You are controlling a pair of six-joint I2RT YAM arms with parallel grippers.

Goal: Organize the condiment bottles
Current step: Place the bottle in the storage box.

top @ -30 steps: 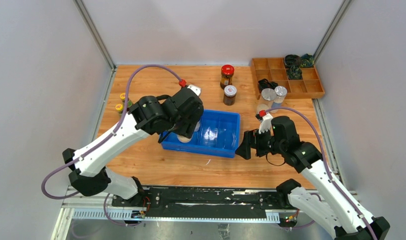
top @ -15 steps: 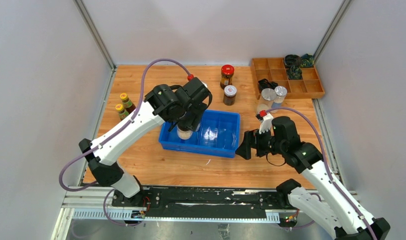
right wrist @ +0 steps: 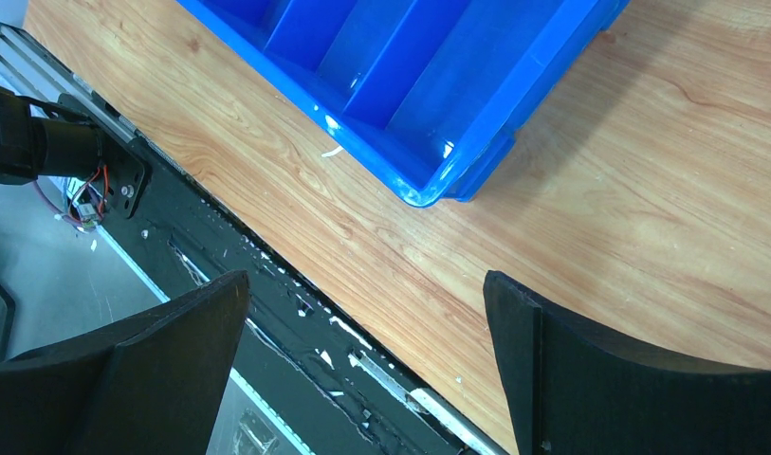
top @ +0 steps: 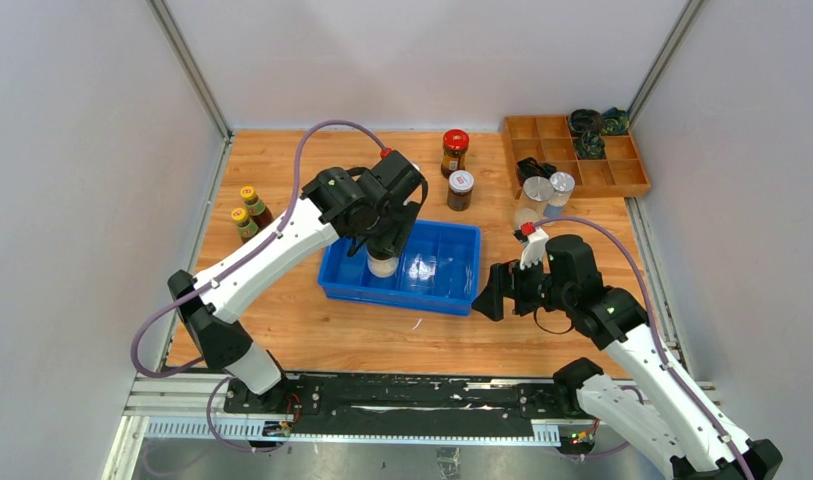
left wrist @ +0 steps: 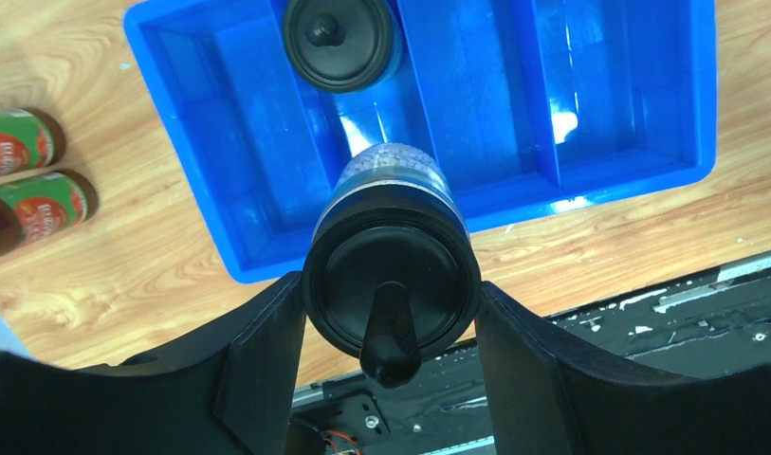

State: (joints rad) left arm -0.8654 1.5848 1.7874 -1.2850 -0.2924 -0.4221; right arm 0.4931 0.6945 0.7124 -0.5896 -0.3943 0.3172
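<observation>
My left gripper [top: 384, 246] [left wrist: 389, 313] is shut on a black-lidded clear shaker [top: 382, 265] [left wrist: 391, 284] holding pale grains, upright over the left part of the blue bin [top: 442, 228] [left wrist: 187, 161]. A second black-lidded shaker [left wrist: 341, 43] stands at the far end of the bin's second compartment from the left. Two yellow-capped sauce bottles [top: 246, 207] [left wrist: 30, 171] stand left of the bin. The red-lidded jar [top: 454, 152] and the white-lidded dark jar [top: 460, 189] stand behind the bin. Two silver-lidded jars [top: 548, 189] sit by the wooden tray. My right gripper [top: 482, 300] [right wrist: 364, 284] is open and empty beside the bin's near right corner [right wrist: 438, 104].
A wooden compartment tray [top: 554, 128] at the back right holds black and green coiled items [top: 589, 132]. White walls close in the table on three sides. The black base rail [top: 402, 395] runs along the near edge.
My left arm has carried the shaker right and farther in, still over the left part of the bin. The right arm has not moved.
</observation>
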